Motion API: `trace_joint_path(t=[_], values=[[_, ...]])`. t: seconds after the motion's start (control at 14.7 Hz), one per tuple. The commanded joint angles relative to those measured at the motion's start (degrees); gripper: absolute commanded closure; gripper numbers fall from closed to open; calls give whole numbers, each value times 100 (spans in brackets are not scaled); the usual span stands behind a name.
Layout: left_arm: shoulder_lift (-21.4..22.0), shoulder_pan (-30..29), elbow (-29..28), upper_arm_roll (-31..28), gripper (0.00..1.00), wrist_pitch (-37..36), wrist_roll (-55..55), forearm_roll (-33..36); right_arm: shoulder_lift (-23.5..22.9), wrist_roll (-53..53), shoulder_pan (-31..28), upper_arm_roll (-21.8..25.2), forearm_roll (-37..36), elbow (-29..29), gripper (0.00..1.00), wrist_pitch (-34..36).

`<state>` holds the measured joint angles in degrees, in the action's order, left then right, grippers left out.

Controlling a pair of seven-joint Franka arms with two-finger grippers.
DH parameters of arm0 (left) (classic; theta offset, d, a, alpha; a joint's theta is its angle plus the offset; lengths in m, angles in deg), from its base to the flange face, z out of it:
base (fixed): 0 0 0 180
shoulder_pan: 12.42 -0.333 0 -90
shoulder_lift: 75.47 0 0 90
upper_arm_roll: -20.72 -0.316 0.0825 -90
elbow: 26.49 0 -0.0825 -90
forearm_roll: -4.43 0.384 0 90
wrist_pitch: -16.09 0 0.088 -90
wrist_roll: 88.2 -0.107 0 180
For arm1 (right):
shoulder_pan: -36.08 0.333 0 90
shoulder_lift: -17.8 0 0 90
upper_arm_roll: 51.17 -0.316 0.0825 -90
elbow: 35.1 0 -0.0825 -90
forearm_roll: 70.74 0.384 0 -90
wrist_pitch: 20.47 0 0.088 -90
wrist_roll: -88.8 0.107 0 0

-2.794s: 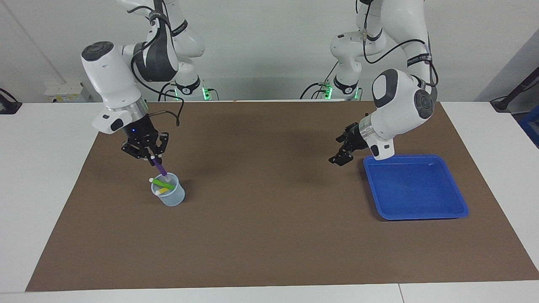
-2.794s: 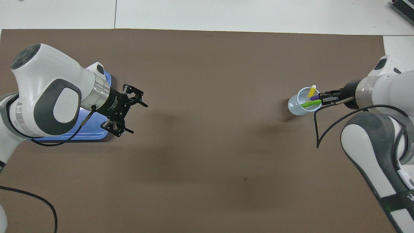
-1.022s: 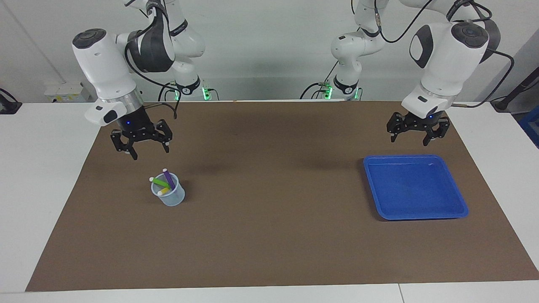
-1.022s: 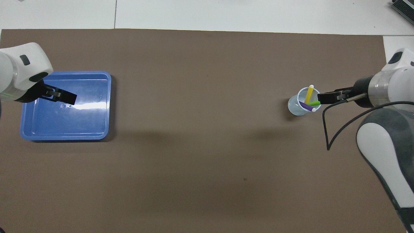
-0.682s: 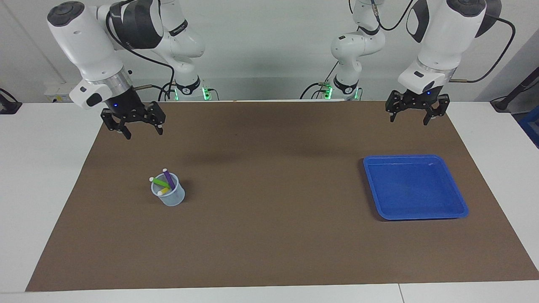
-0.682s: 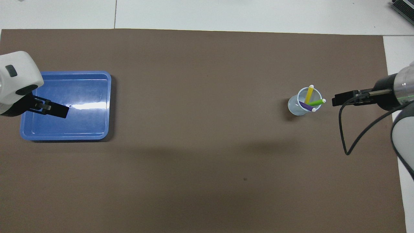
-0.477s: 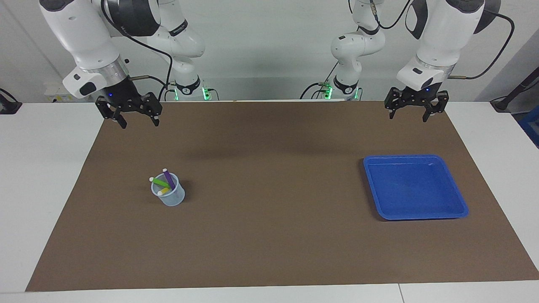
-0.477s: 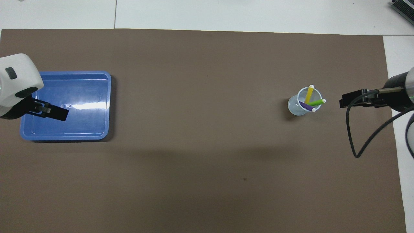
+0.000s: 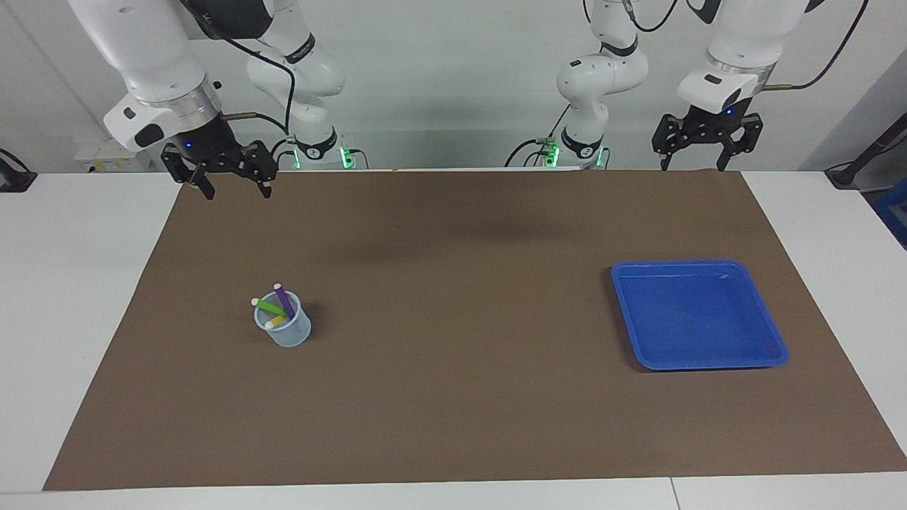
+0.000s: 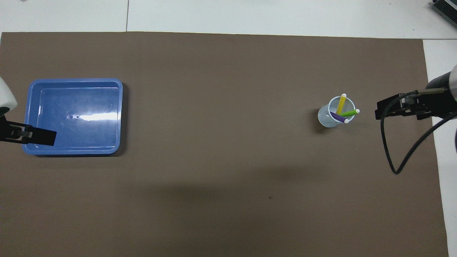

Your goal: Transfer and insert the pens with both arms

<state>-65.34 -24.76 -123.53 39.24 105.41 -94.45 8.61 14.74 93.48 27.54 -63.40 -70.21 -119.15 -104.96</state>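
Both claws, the right gripper (image 9: 232,185) and left gripper (image 9: 701,147), hang open and empty up by the robots' edge of the mat, all three pens (image 9: 278,307) leaning loose in the cup (image 9: 286,333), so I'd guess any bump tips it over.

Both arms are glossy white with rounded, jointed segments and dark grey caps at the joints, each ending in a silver wrist ring. Below each ring sits a black two-finger gripper of open linkwork, the right gripper (image 9: 230,189) and the left gripper (image 9: 698,163) each showing a small blue light. Black cables loop along the links, and green lights glow at the bases.
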Motion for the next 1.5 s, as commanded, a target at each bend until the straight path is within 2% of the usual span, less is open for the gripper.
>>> trace_joint_path(t=[0.0, 1.23, 1.43], values=[[164, -5, -69, 46, 0, -63, 107, -92, -46, 94, -17, -61, -133, 187, 0, 231], [174, -23, -61, 29, 0, -28, 116, -92, 183, -143, 9, -52, -98, -7, 0, 152], [112, -14, 27, 3, 0, 7, 125, -119, 183, -152, 123, 157, -124, -7, 0, 169]])
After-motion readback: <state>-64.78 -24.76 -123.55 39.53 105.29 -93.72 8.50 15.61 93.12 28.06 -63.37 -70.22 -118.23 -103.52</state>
